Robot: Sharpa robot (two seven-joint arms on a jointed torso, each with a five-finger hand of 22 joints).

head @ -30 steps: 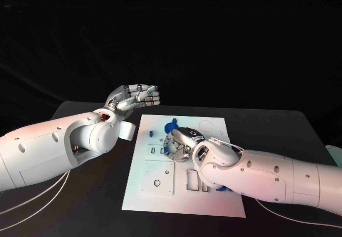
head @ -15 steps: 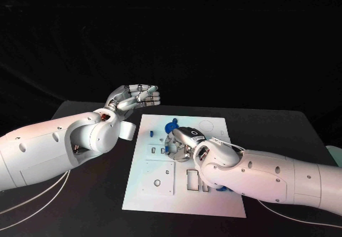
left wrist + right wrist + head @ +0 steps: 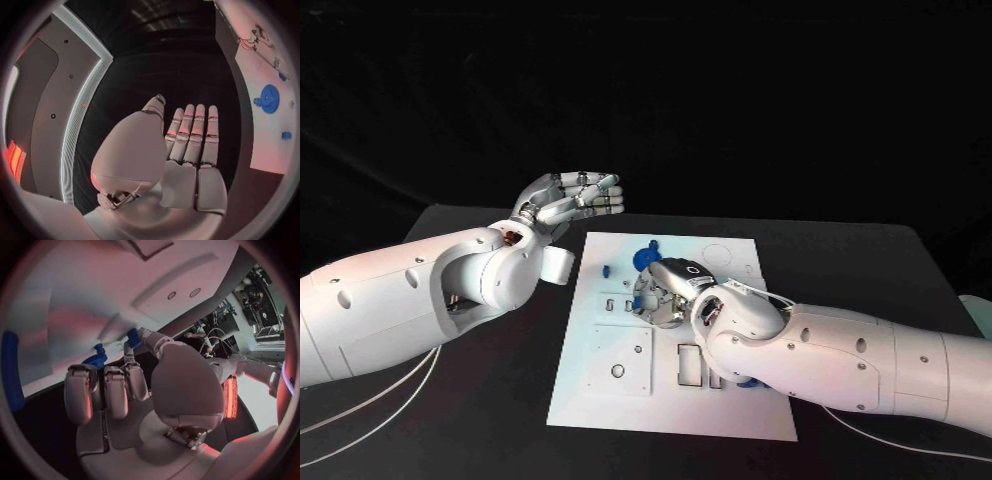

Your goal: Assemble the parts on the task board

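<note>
Task is mid-way by my read: task board (image 3: 625, 395) sits centre of the black table (image 3: 877, 260), and several cutouts near the robot's side look unfilled, a round hole and a pair of rectangular slots among them. Blue gear-like part (image 3: 643, 257) lies on the far end of the board, a small blue part (image 3: 606, 269) just beside it toward the left edge; left wrist view shows that gear (image 3: 269, 98) and a small blue piece (image 3: 286, 135) on the board, untouched by any hand. Another blue part (image 3: 751, 382) peeks out from under the right forearm near the board's right edge, can't tell if it's seated. Right hand (image 3: 668, 290) is down over the middle of the board, fingers curled; right wrist view shows the fingertips (image 3: 132, 337) closed around a small blue part (image 3: 97, 360) right at the board surface, so I judge it's holding a piece at or near its slot, insertion not confirmed. A blue strip (image 3: 10, 370) sits at the rim of that view, can't identify it. Left hand (image 3: 571, 200) hangs in the air off the board's far left corner, holding nothing; left wrist view has its fingers (image 3: 195, 135) straight and side by side, thumb apart. Left to do, as I see it: seat this piece, then place the loose ones. No brand, label or readable writing on board, parts or arms
</note>
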